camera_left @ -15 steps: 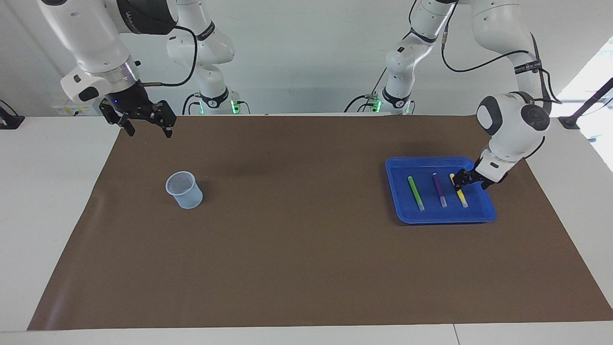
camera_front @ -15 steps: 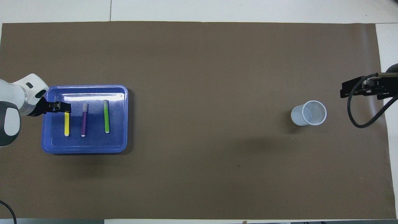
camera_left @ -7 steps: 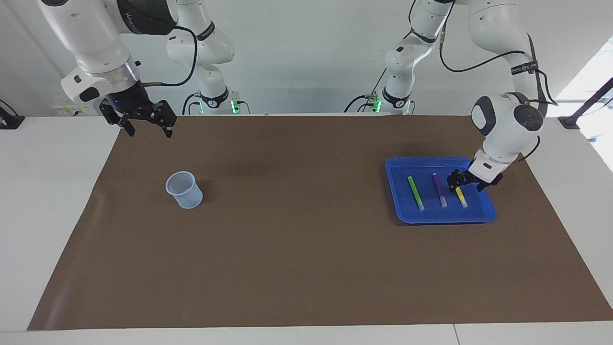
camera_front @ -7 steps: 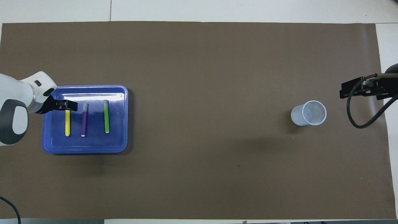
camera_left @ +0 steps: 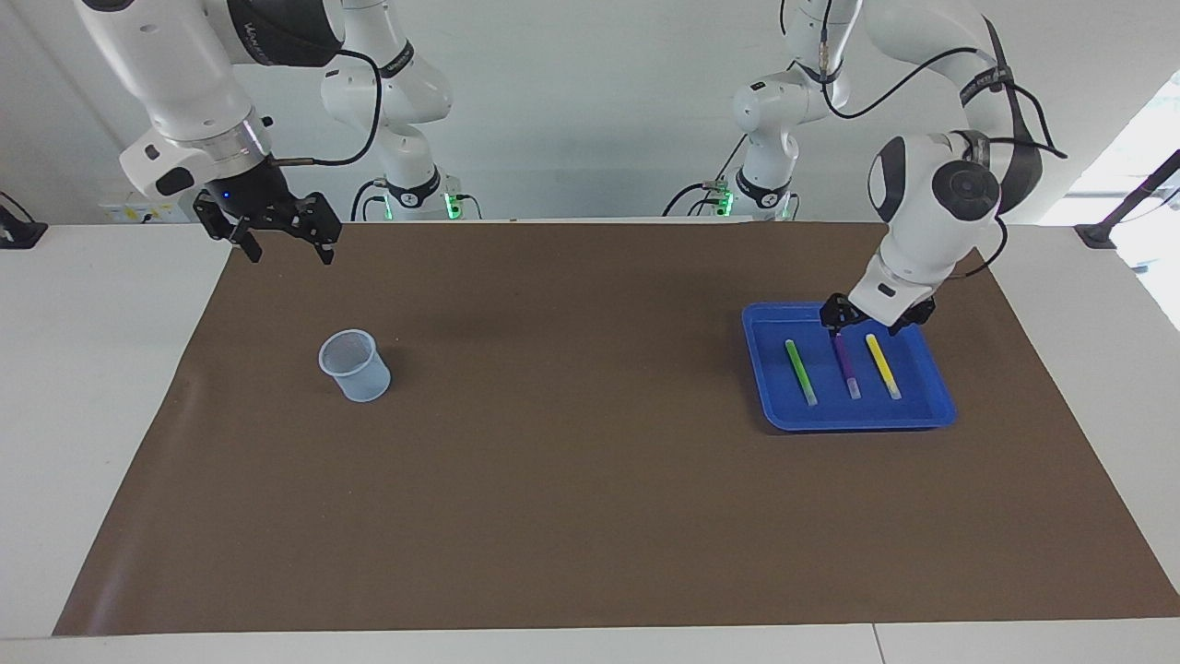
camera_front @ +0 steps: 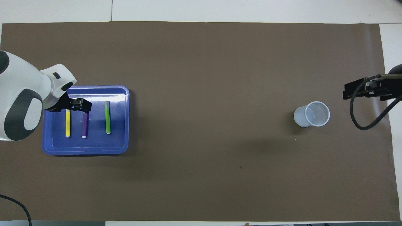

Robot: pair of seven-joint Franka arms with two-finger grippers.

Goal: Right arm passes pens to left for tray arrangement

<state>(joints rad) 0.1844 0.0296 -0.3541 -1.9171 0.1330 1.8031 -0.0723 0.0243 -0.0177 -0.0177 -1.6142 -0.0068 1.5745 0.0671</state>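
- The blue tray [camera_left: 936, 406] sits on the brown mat [camera_left: 572, 480] at the left arm's end of the counter [camera_left: 83, 369]
- Three pens lie in the tray side by side, roughly parallel, apart from one another: the green pen [camera_left: 800, 371] toward the middle of the counter, the purple pen [camera_left: 848, 371] in the middle, the yellow pen [camera_left: 883, 365] toward the tray's outer rim
- The left tool [camera_left: 871, 318] hangs raised over the tray's half that is farther from the robots, above the purple pen's end; its fingers stand apart and it carries nothing; the overhead view shows it [camera_front: 80, 105] covering that pen's farther end
- The right tool [camera_left: 281, 242] hangs high over the mat's edge at the right arm's end, fingers spread wide, empty, waiting
- A pale translucent cup [camera_left: 355, 365] stands upright on the mat near the right arm's end, well apart from the tray
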